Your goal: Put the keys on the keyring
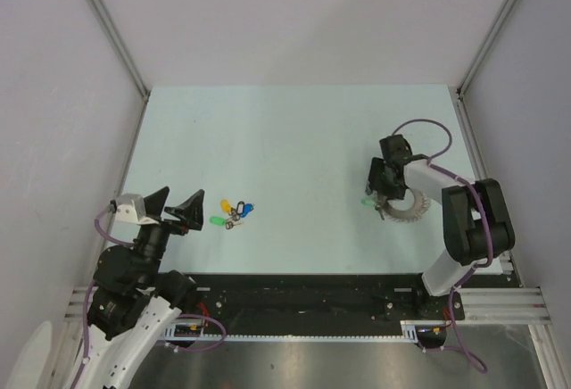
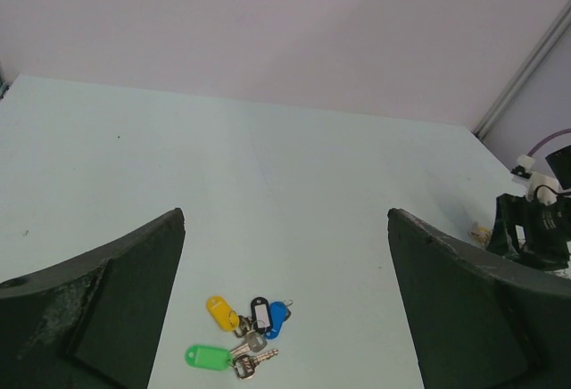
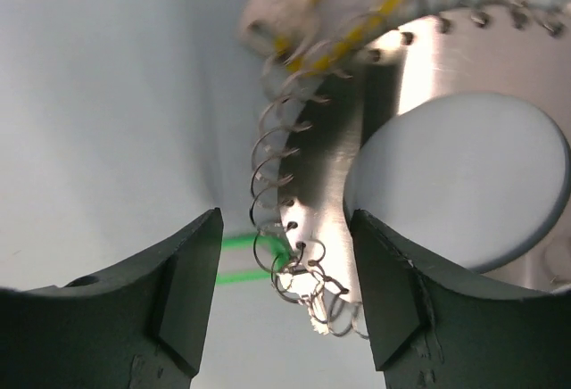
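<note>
The keys (image 1: 234, 211) lie in a small bunch on the pale table, with yellow, blue and green tags. In the left wrist view the keys (image 2: 242, 334) lie low between my fingers, and a black-framed tag shows too. My left gripper (image 1: 176, 210) is open and empty, just left of the bunch. The keyring (image 1: 410, 207), a flat silver ring fringed with small wire rings, lies at the right. My right gripper (image 1: 380, 193) is open over its left edge. In the right wrist view the keyring's rim (image 3: 335, 184) sits between the open jaws, with a green tag (image 3: 243, 260) beside it.
Grey walls with metal corner posts (image 1: 107, 23) close in the table on three sides. A black rail (image 1: 303, 304) runs along the near edge between the arm bases. The right arm (image 2: 533, 227) shows at the far right of the left wrist view.
</note>
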You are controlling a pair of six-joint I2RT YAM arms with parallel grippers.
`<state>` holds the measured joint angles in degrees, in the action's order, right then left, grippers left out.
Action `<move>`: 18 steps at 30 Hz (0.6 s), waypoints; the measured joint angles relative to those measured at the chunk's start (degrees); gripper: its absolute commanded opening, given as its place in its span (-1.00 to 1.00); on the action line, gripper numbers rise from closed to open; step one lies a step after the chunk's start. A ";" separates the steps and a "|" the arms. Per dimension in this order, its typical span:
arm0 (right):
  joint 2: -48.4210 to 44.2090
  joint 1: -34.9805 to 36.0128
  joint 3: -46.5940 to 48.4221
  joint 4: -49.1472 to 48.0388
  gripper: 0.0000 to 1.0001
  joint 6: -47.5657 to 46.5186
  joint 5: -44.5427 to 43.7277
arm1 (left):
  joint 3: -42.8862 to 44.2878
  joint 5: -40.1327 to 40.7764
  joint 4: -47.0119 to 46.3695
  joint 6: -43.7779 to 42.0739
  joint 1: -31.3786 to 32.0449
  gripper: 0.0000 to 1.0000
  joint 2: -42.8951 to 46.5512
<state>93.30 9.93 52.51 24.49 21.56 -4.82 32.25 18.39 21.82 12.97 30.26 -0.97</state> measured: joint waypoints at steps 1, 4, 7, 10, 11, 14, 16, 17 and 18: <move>0.55 2.01 0.66 -0.15 0.29 0.74 0.57 | 0.00 0.00 0.00 0.00 0.00 1.00 -0.02; 3.96 8.87 4.68 -0.79 0.34 2.03 2.47 | 0.00 0.00 0.02 0.00 0.00 1.00 -0.04; 7.65 15.61 10.54 -1.18 0.35 2.19 3.34 | 0.00 0.09 0.20 0.00 0.00 1.00 -0.20; 8.33 20.57 14.36 -1.09 0.29 0.74 1.75 | 0.00 0.20 0.31 0.00 0.00 1.00 -0.55; 7.96 21.75 15.13 -0.94 0.26 0.20 0.94 | 0.00 0.33 0.37 0.00 0.00 1.00 -0.68; 6.32 23.34 15.76 0.83 0.10 -2.05 -2.12 | 0.00 0.50 0.50 -0.02 0.00 1.00 -1.01; 5.33 24.57 15.76 3.06 0.01 -3.17 -5.03 | 0.00 0.50 0.61 -0.04 0.00 1.00 -1.11; 5.03 25.16 15.76 3.93 -0.02 -3.52 -6.14 | 0.00 0.50 0.59 -0.04 0.00 1.00 -1.18; 4.81 26.23 15.76 4.92 -0.11 -3.69 -7.39 | 0.00 0.55 0.61 -0.04 0.00 1.00 -1.29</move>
<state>98.10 36.16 68.27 29.41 17.87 -12.21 32.25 18.94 22.44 12.93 30.26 -2.26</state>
